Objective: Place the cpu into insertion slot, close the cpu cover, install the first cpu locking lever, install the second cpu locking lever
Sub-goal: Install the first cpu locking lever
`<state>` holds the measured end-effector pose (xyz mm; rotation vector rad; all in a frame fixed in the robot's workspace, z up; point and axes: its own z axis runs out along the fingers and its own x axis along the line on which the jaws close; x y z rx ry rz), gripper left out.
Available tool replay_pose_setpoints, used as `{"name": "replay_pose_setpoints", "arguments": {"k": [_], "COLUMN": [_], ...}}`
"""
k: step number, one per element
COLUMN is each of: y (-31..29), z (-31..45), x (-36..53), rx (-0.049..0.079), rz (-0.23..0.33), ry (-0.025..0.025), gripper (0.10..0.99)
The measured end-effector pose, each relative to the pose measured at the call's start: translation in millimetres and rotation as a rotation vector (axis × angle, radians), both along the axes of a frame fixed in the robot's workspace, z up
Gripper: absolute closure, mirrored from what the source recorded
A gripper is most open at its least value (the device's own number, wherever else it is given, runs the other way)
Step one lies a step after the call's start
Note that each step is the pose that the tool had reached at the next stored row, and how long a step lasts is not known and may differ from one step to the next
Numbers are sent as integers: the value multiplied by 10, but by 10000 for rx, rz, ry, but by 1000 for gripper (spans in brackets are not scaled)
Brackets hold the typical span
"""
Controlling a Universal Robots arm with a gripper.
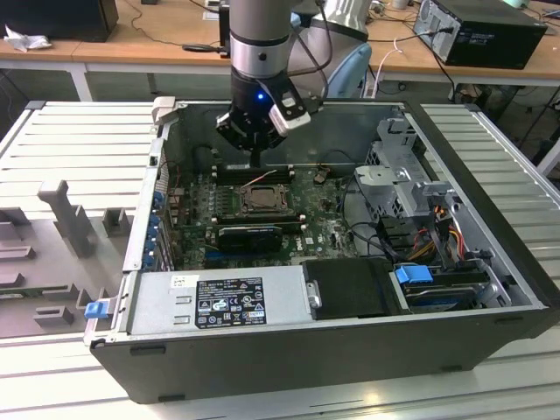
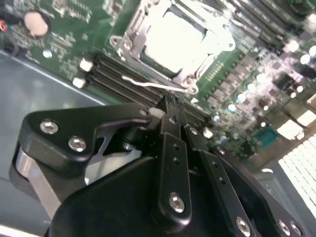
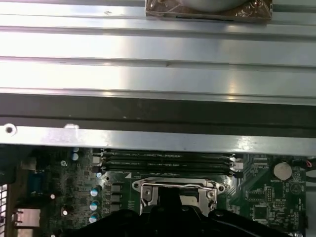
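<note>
**Gripper over the memory slots, cpu seated under its cover**

The gripper (image 1: 254, 156) hung inside the open case (image 1: 350, 350), low over the green board (image 2: 64, 44). In the second wrist view its two black fingers (image 2: 170, 143) were drawn together, with nothing visible between them. Their tips were above the long black memory slots (image 2: 116, 74), just beside the slot (image 1: 238, 206).

The cpu (image 2: 173, 37) sat in the slot, its pale face showing through the square window of the cover (image 2: 132, 30). The cover lay down flat around it.

A thin wire lever (image 2: 153, 85) ran along the edge of the cover nearest the memory slots, close to the fingertips. Whether the fingers touched it could not be told, nor whether it was latched. In the exterior view a thin bright wire rose at a slant from the socket's far edge, right under the gripper.
</note>
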<state>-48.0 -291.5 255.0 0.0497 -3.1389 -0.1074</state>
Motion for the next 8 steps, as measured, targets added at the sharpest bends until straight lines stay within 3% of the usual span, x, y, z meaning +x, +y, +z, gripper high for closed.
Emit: {"name": "replay_pose_setpoints", "arguments": {"k": [3, 4, 8], "y": [1, 1, 1], "z": [-3, -9, -110], "x": [5, 10, 66], "rx": [475, 573, 578], "rz": [46, 50, 12], "ry": [0, -2, -2], "gripper": [980, 980, 980]}}
